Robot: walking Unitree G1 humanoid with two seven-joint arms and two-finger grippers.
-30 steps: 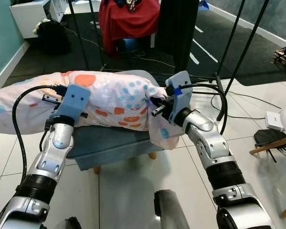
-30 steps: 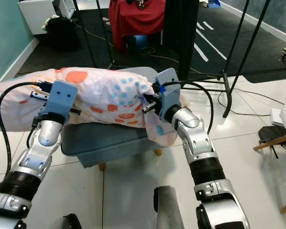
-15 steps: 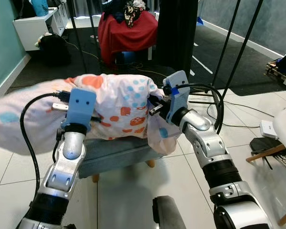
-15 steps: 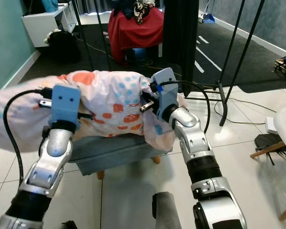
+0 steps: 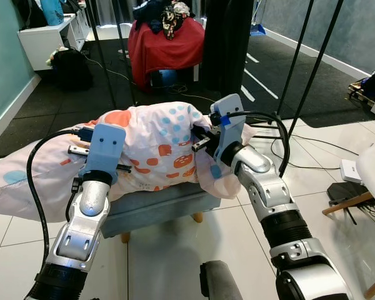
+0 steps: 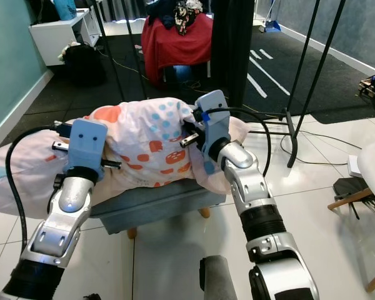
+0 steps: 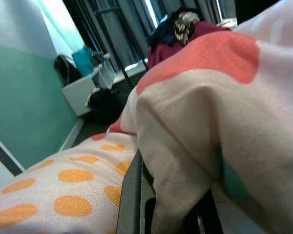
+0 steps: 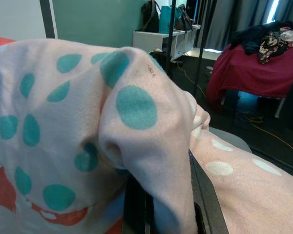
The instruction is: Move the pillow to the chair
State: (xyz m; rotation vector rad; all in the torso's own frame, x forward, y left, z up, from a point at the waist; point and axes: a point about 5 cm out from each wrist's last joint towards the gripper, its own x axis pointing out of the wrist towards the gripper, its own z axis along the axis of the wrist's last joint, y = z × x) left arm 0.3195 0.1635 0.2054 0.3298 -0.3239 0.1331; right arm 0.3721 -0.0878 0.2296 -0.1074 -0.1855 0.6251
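The pillow (image 5: 153,147) is long and pale pink with orange, red and teal spots. It lies draped across a grey-blue cushioned chair (image 5: 156,203) with wooden legs, its left end hanging off toward the floor. My left gripper (image 5: 126,164) is shut on the pillow's left-middle cloth. My right gripper (image 5: 199,134) is shut on a fold at the pillow's right end. Both wrist views show bunched pillow fabric (image 7: 205,126) pinched between black fingers (image 8: 136,204).
Black stand poles (image 5: 312,59) rise behind and to the right of the chair. A red-draped seat (image 5: 165,44) heaped with clothes stands behind. Cables (image 5: 312,140) trail over the white tiles at right. A white chair edge (image 5: 372,172) is at far right.
The pillow went up a little, with both grippers keeping hold. The camera view has shifted slightly.
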